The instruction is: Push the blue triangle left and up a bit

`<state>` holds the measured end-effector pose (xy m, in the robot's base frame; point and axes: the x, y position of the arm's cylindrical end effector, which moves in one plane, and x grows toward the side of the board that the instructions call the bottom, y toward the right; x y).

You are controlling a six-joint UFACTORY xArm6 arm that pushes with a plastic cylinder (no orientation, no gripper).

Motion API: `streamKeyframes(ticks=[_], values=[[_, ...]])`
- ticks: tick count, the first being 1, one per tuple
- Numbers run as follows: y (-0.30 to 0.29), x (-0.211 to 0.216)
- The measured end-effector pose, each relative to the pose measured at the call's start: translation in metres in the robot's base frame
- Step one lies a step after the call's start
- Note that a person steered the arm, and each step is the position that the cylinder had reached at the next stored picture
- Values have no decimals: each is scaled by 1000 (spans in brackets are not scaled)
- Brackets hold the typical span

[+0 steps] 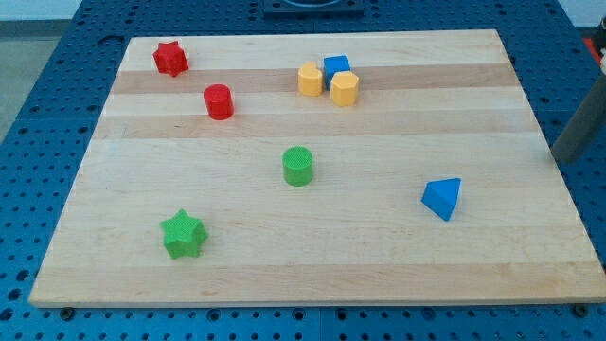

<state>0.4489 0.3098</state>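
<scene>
The blue triangle (pixel 442 198) lies on the wooden board (pixel 379 265), towards the view's lower right. My rod comes in from the view's right edge, and my tip (pixel 565 157) sits just off the board's right edge. The tip is to the right of the blue triangle and a little above it in the view, well apart from it and touching no block.
A red star (pixel 170 59) and a red cylinder (pixel 219 101) are at the upper left. Two yellow blocks (pixel 310 79) (pixel 345 88) and a blue cube (pixel 336 66) cluster at the top centre. A green cylinder (pixel 298 166) is mid-board. A green star (pixel 182 234) is at the lower left.
</scene>
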Motion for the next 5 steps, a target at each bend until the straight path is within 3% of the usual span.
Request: streamKeyframes(ticks=[2,3,5], values=[[17,13],[-1,48],[-80,64]])
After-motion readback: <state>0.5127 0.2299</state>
